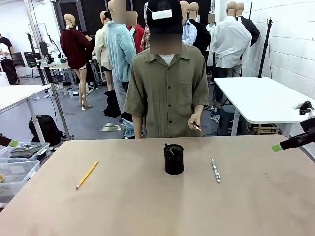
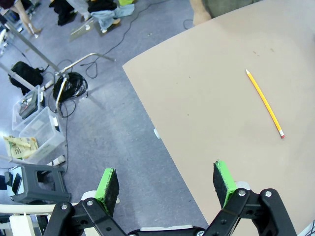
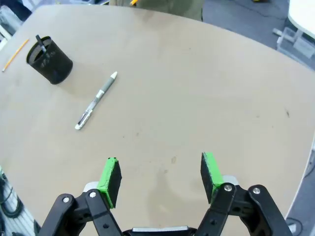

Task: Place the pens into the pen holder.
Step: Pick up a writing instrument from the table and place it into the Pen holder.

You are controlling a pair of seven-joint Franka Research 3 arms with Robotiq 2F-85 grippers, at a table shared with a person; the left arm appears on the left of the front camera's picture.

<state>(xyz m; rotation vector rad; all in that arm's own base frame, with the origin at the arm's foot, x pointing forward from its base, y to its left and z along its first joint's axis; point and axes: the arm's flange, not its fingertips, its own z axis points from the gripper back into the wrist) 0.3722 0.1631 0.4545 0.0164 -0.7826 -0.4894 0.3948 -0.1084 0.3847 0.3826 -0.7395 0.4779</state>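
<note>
The black mesh pen holder [image 1: 173, 159] stands at the table's middle with a black pen [image 1: 169, 149] leaning inside it. On the table's left part lies a yellow pencil [image 1: 87, 174], and a silver-white pen [image 1: 215, 170] lies right of the holder. The person's hand [image 1: 194, 120] holds another small pencil beyond the far edge. My left gripper [image 2: 166, 183] is open over the table's left edge, far from the pencil [image 2: 265, 102]. My right gripper [image 3: 160, 173] is open above bare table, well away from the silver-white pen [image 3: 96, 101] and the holder [image 3: 49, 60].
Clear plastic bins [image 1: 19, 162] sit on the floor left of the table, with cables and a grey stool [image 2: 37, 179] nearby. A white table [image 1: 266, 98] stands behind on the right. The person stands at the far edge.
</note>
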